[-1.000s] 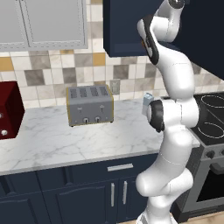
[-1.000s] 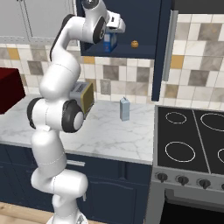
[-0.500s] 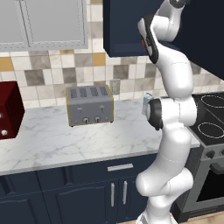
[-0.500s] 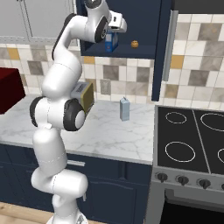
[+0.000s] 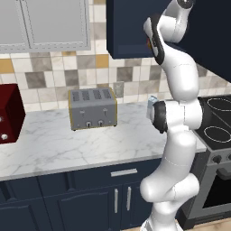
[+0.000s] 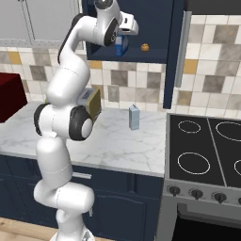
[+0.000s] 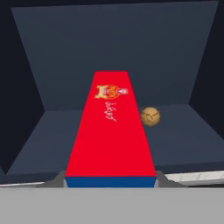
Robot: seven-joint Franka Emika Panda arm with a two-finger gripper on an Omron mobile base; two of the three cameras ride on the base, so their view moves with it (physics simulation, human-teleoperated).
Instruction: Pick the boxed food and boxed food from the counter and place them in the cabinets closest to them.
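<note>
Gripper [image 6: 123, 35] clenched on blue boxed food [image 7: 110, 127], box inside open navy cabinet [image 7: 109, 57], beside small brown ball [image 7: 150, 116].

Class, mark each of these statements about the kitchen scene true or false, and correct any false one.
1. The gripper holds a blue and red box inside the open navy cabinet. True.
2. A small round brown item sits on the cabinet shelf. True.
3. The toaster stands on the stove. False: it stands on the marble counter.
4. The pale carton lies flat. False: it stands upright on the counter.
5. The cabinet door is shut. False: it is open.
</note>
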